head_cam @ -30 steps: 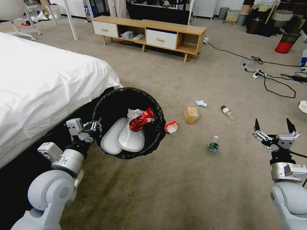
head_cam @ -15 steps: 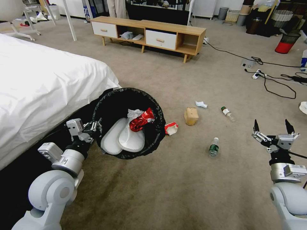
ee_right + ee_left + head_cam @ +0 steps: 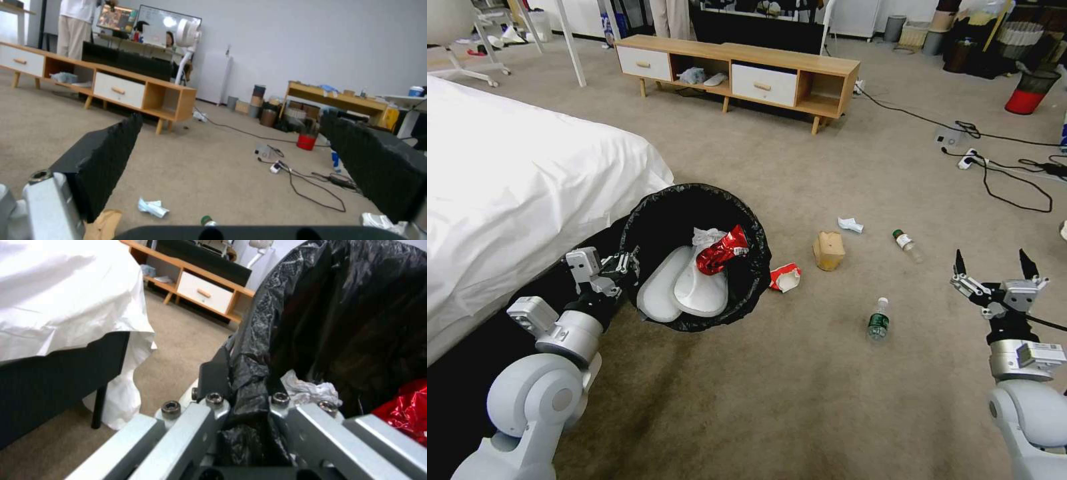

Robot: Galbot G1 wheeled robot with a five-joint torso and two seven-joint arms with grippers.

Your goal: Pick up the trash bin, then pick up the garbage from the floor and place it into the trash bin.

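The trash bin (image 3: 694,200), lined with a black bag, hangs tilted beside the bed, and my left gripper (image 3: 627,263) is shut on its left rim. In the left wrist view the left gripper (image 3: 244,386) pinches the trash bin's liner (image 3: 347,323). Inside lie a crumpled red snack bag (image 3: 720,252), a white tissue (image 3: 707,235) and two white slippers (image 3: 684,287). On the carpet lie a red-white cup (image 3: 786,277), a brown paper bag (image 3: 829,250), a tissue (image 3: 850,225) and two bottles (image 3: 907,244) (image 3: 879,321). My right gripper (image 3: 992,270) hovers open, right of the nearer bottle.
The white bed (image 3: 514,200) fills the left side. A wooden TV stand (image 3: 740,67) stands at the back. Cables and power strips (image 3: 1000,173) trail over the carpet at the right, with a red-and-black mesh bin (image 3: 1030,90) behind. Open carpet lies in front of me.
The whole head view has shifted a little, so the floor garbage sits slightly lower and further right. Both arms keep their poses, and the bin stays in the left gripper.
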